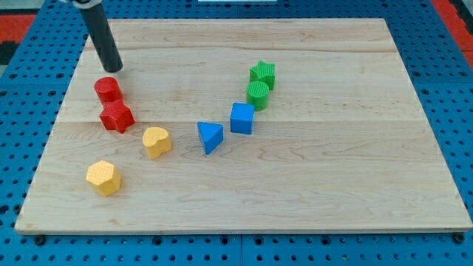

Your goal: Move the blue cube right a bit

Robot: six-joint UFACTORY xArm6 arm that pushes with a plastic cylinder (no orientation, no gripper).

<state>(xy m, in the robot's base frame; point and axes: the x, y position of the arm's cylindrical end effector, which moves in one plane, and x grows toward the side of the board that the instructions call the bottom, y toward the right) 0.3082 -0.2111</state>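
Observation:
The blue cube (242, 118) sits near the middle of the wooden board (340, 148). A blue triangular block (211, 137) lies just to its lower left, and a green cylinder (257, 94) stands just above it to the right. My tip (113, 69) is at the board's upper left, far to the left of the blue cube and just above a red cylinder (108, 89).
A red star block (116, 117) sits below the red cylinder. A green star block (262, 74) is above the green cylinder. A yellow heart-like block (156, 142) and a yellow hexagonal block (103, 177) lie at the lower left.

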